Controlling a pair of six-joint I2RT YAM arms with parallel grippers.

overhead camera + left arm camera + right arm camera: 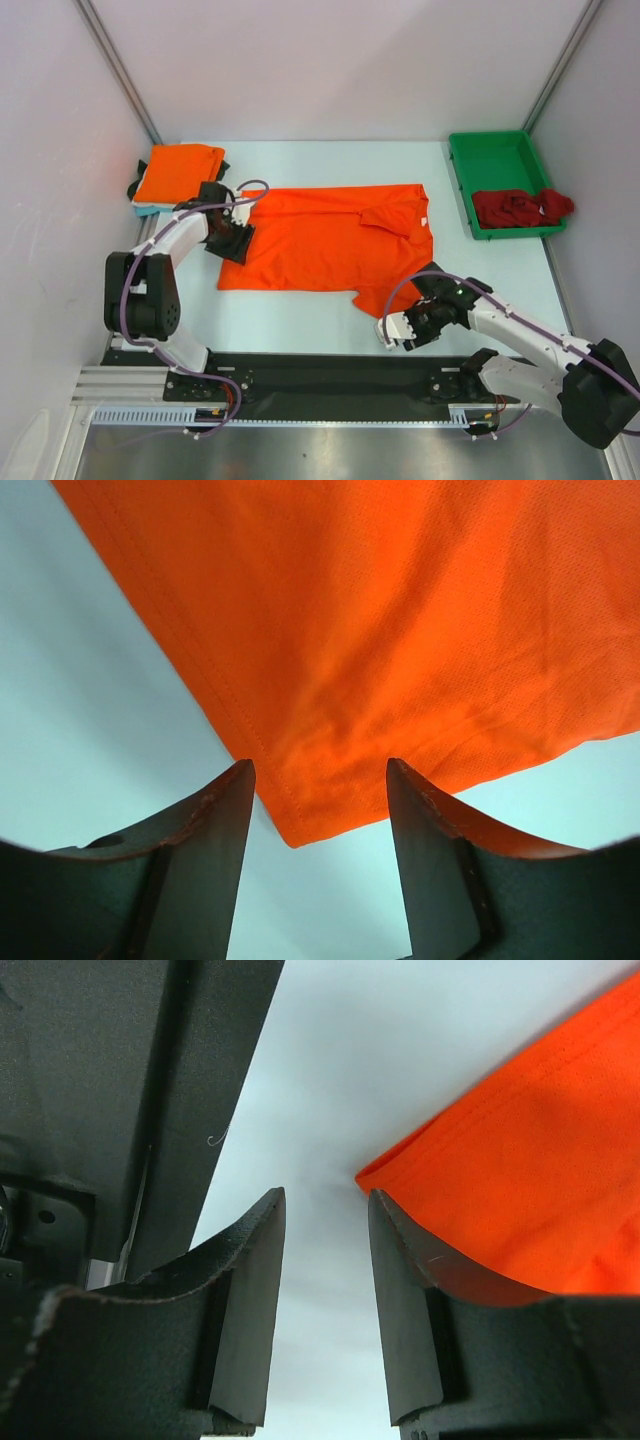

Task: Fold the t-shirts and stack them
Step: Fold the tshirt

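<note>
A big orange t-shirt [325, 240] is lying open and mostly flat in the middle of the table [300, 325]. Its collar is pointing to the right, and one sleeve is hanging toward the near edge. At the far left, a folded orange t-shirt [178, 172] is sitting on top of a pale blue t-shirt [145, 210]. A dark red t-shirt [520, 207] is lying bunched up in the green tray [490, 150] and spilling over its right side.

The left gripper [320, 770] is sitting at the big shirt's left end. Its fingers are spread apart with a corner of the shirt between them, not pinched. The right gripper [325, 1200] is spread open too, holding nothing, just beside the sleeve's edge.

Only a thin strip of the blue shirt is peeking out. Something dark is showing beside that stack, too hidden to name. The wrist views are cutting off most of the shirt.
</note>
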